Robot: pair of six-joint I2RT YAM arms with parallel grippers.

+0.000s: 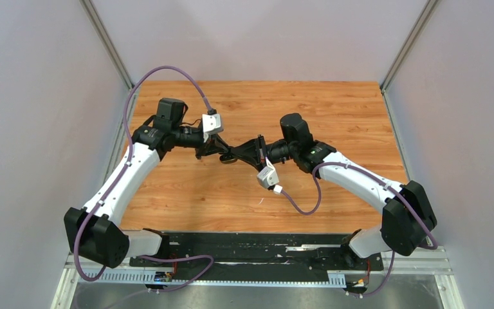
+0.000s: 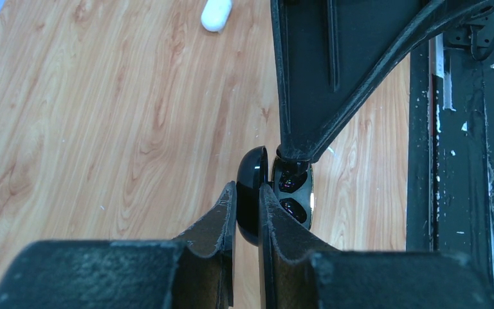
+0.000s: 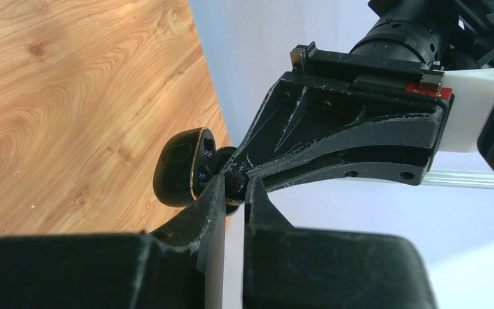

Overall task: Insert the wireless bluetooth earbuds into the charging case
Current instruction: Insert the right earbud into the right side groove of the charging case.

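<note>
A glossy black charging case (image 3: 181,168) hangs open in the air above the wooden table (image 1: 334,109). My left gripper (image 2: 247,191) is shut on its lid (image 2: 251,174). Beside the lid, the case body (image 2: 294,193) shows two dark glossy cavities. My right gripper (image 3: 235,188) is shut on a small black earbud (image 3: 234,181), held right at the open face of the case. In the top view the left gripper (image 1: 230,156) and right gripper (image 1: 249,154) meet tip to tip over the middle of the table. Whether the cavities hold earbuds I cannot tell.
A small white oval object (image 2: 217,14) lies on the wood, off to one side of the case. Grey walls (image 1: 38,96) close in the table on three sides. A black rail (image 1: 257,248) runs along the near edge between the arm bases.
</note>
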